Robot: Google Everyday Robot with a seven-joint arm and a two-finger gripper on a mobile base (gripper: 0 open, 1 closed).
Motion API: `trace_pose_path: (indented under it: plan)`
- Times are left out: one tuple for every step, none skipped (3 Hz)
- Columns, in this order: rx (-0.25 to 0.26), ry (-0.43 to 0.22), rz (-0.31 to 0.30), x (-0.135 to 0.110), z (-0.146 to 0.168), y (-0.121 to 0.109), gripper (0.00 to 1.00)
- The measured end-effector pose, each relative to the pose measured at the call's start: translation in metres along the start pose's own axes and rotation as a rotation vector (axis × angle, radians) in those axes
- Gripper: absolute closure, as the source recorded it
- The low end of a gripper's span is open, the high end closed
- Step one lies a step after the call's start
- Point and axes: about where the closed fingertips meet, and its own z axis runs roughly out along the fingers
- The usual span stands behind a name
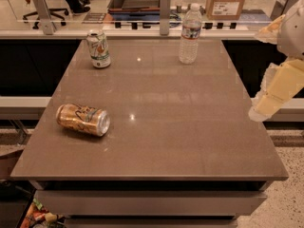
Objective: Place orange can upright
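The claw (260,112) hangs off the tabletop's (190,137) right edge; it is fully open. Well apart, near the left edge, the orange can (83,119) lies on its side. A white-and-green can (99,48) and a water bottle (190,33) stand at the back.

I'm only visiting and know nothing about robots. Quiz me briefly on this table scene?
1. True or false: the orange can stands upright.
2. Where is the gripper? A) over the orange can B) off the table, by its right edge C) resting mid-table
3. How many containers stand upright?
Key: 1 false, it lies sideways; 2 B; 3 two, white-and-green can and water bottle.
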Motion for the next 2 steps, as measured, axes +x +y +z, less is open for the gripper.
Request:
trace_pose_path:
  plan:
    - [-0.042,-0.171,0.057,-0.027,0.019,0.001,0.00]
    - [-0.079,-0.320,0.086,-0.073,0.031,0.008,0.00]
